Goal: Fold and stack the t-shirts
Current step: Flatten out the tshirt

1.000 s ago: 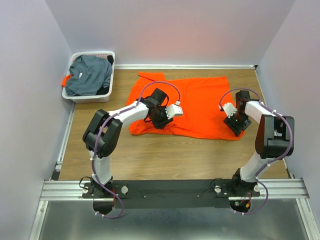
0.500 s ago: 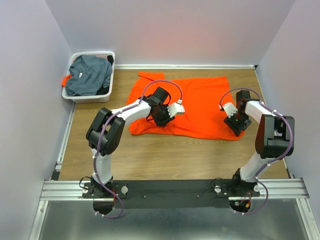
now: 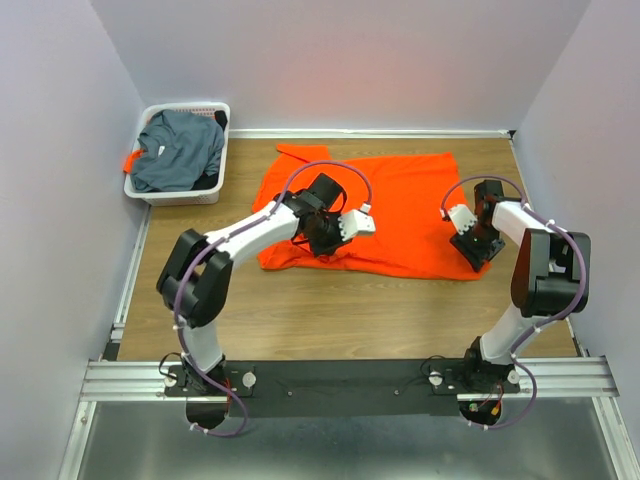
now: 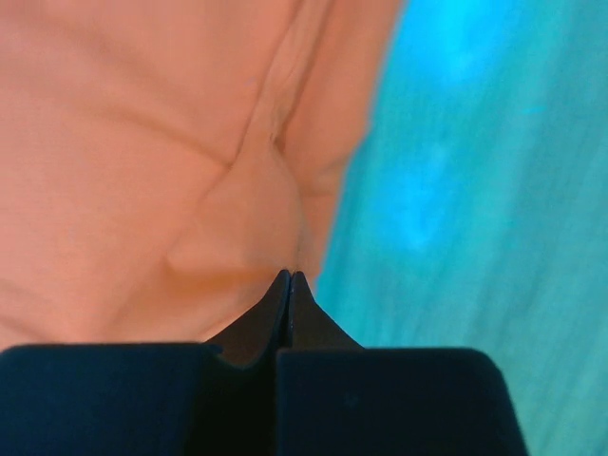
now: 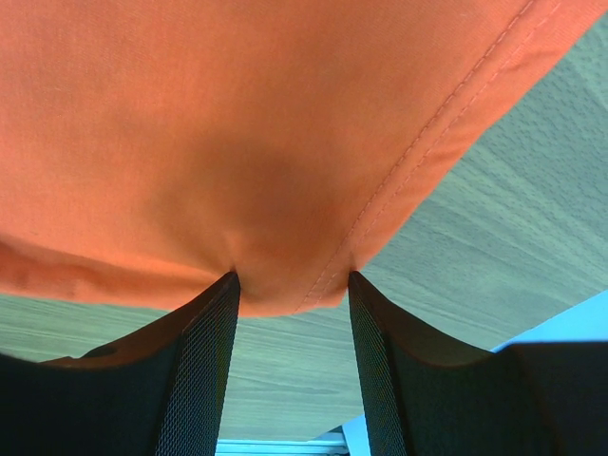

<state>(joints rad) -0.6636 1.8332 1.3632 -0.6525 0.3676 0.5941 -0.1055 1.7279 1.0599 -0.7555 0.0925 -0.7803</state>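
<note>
The orange t-shirt [image 3: 400, 205] lies spread on the wooden table, with its left part bunched. My left gripper [image 3: 322, 238] is at the shirt's near-left edge. In the left wrist view it [image 4: 289, 275] is shut, and its tips are empty above the orange cloth [image 4: 142, 142]. My right gripper [image 3: 478, 246] is at the shirt's near-right corner. In the right wrist view it [image 5: 293, 280] is open, with the hemmed corner [image 5: 237, 114] between its fingers. The dark grey-blue t-shirt [image 3: 180, 150] lies crumpled in the basket.
The white slotted basket [image 3: 190, 106] stands at the back left against the wall, with a bit of orange cloth [image 3: 130, 160] hanging over its left side. White walls close in the table at the left, back and right. Bare wood [image 3: 350, 310] lies between the shirt and the arm bases.
My left gripper has shifted slightly to the right along the shirt's near edge, and its elbow has swung left and lower. The right arm has hardly moved.
</note>
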